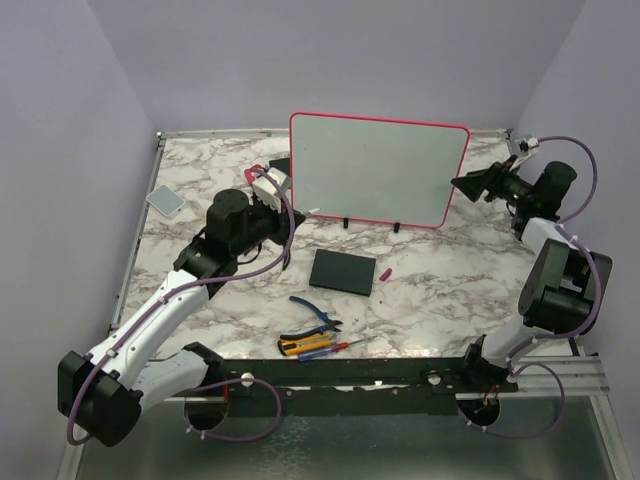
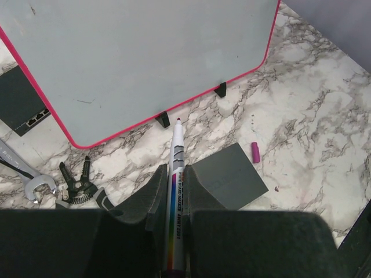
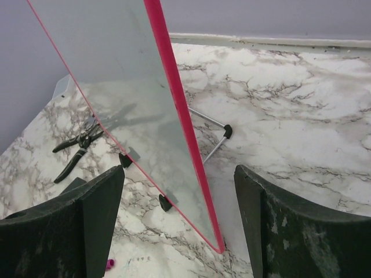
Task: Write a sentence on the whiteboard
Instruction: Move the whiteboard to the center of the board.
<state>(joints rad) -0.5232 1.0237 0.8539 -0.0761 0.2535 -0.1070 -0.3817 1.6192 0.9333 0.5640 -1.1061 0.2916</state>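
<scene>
On a marble-patterned table (image 1: 450, 280), the whiteboard (image 1: 380, 170) stands upright at the far middle on small black feet. A rounded pink-red frame rings its pale grey-white face, which carries one short dark mark. The right gripper (image 3: 178, 171) brackets the board's right edge, fingers (image 3: 93, 220) spread and clear of it. The left gripper (image 2: 174, 171), by the board's left side, pinches an uncapped whiteboard marker (image 2: 177, 145), tip toward the frame. A black square slab (image 1: 343, 271) lies in front, with a pink cap (image 2: 255, 152) beside it.
</scene>
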